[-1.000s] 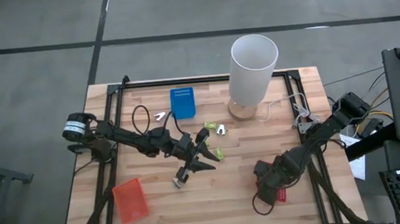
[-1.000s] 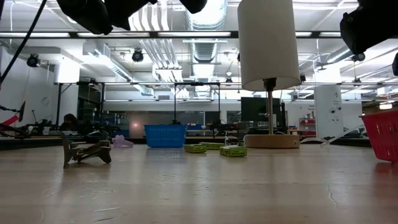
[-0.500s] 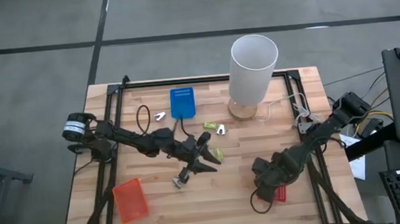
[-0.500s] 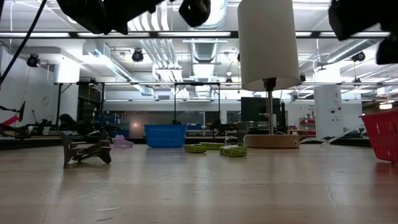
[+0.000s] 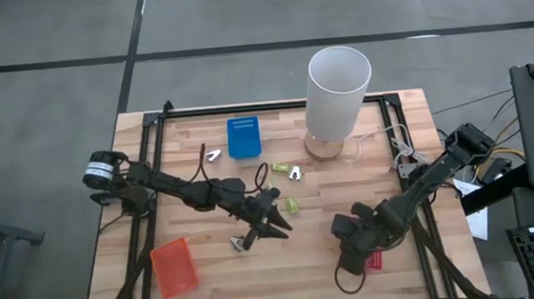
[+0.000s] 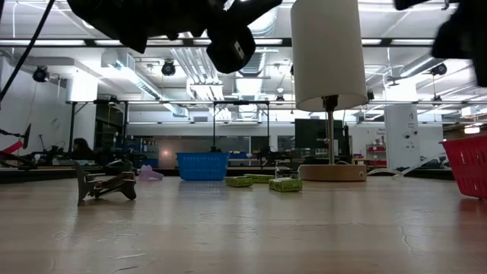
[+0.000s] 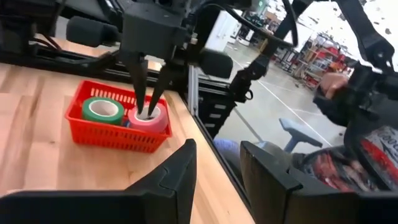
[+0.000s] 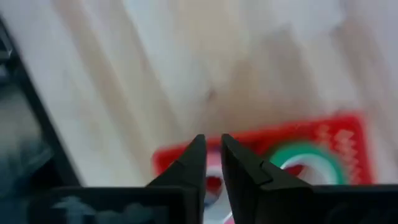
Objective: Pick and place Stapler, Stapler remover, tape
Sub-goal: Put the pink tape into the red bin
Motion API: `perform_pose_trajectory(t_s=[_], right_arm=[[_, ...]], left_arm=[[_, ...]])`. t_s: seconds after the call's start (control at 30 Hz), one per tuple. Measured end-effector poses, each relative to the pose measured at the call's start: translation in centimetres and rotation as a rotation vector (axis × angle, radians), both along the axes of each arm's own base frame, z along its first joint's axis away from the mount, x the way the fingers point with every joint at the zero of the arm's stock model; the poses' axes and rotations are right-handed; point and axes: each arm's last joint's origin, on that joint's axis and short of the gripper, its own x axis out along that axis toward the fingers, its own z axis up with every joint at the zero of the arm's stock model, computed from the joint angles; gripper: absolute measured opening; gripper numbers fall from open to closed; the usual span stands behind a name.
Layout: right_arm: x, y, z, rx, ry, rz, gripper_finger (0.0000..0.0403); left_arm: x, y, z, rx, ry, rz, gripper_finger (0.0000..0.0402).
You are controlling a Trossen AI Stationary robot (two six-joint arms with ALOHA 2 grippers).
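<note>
Two tape rolls (image 7: 102, 109) in red basket (image 7: 106, 135)

Your left gripper (image 5: 275, 221) hovers mid-table, fingers parted; your right gripper (image 7: 148, 107) points down, fingers nearly together.

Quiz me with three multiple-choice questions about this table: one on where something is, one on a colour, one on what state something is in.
1. Where does the right gripper hang?
A) over the red basket
B) over the blue tray
C) beside the lamp

2. What colour is the tape roll right under it?
A) yellow
B) pink
C) black

3. How is the left gripper?
A) shut tight
B) shut on a tape roll
C) open, empty

Answers:
1 A: it points down into the basket.
2 B: the pink roll lies beneath it, beside a green roll.
3 C: a bare gap shows between its fingers.
</note>
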Motion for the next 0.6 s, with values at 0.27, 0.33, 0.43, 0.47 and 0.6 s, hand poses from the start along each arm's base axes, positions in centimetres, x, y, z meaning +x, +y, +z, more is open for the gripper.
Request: perform_pose_trajectory(t_s=[0.27,0.33,0.43,0.47,0.6], right_arm=[[-2.0,2.5,-0.1,0.097,0.064,0.002,0.0010],[-2.4,2.9,-0.1,0.105,0.067,-0.006,0.0009],[-2.4,3.0,-0.6,0.122,0.061,-0.016,0.0008],[-2.4,3.1,-0.7,0.131,0.053,-0.015,0.0008],[-2.4,3.0,-1.7,0.165,0.055,-0.013,0.0008]], left_arm=[[0.0,-0.2,0.0,0.029,-0.023,0.004,0.0126],[0.0,-0.2,0.0,0.034,-0.025,0.009,0.0126],[0.0,-0.1,0.0,0.035,-0.025,0.017,0.0126],[0.0,-0.1,0.0,0.035,-0.025,0.018,0.0126],[0.0,-0.1,0.0,0.036,-0.025,0.024,0.0126]])
